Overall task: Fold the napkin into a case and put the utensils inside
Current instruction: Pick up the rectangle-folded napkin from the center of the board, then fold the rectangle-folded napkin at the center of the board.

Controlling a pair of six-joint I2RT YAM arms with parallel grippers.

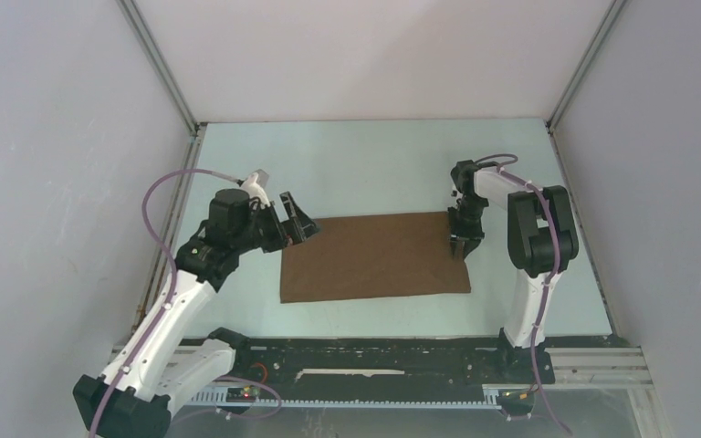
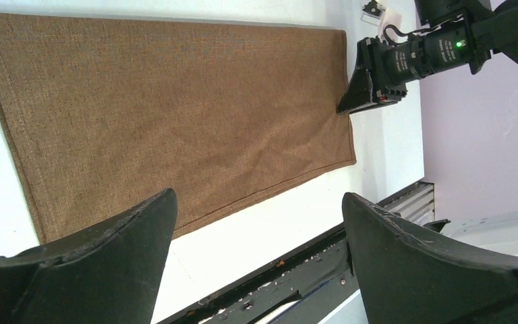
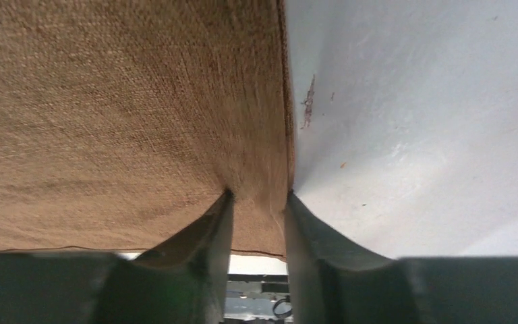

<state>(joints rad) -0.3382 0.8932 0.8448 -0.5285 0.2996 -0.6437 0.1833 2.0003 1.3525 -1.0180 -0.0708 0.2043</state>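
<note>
The brown napkin [image 1: 374, 255] lies flat on the table as a wide rectangle; it also fills much of the left wrist view [image 2: 175, 101] and the right wrist view [image 3: 108, 101]. My left gripper [image 1: 303, 224] hovers at its left edge, wide open [image 2: 257, 196] and holding nothing. My right gripper [image 1: 461, 248] points down on the napkin's right edge. Its fingertips press on the cloth with a narrow strip of the edge between them and a gap still showing [image 3: 257, 196]. The left wrist view also shows the right gripper [image 2: 354, 104] at that edge. No utensils or case are in view.
The pale table [image 1: 374, 164] is boxed in by grey walls on the left, right and back. A black rail [image 1: 374, 356] with the arm bases runs along the near edge. A small brown smear [image 3: 308, 101] marks the table beside the napkin.
</note>
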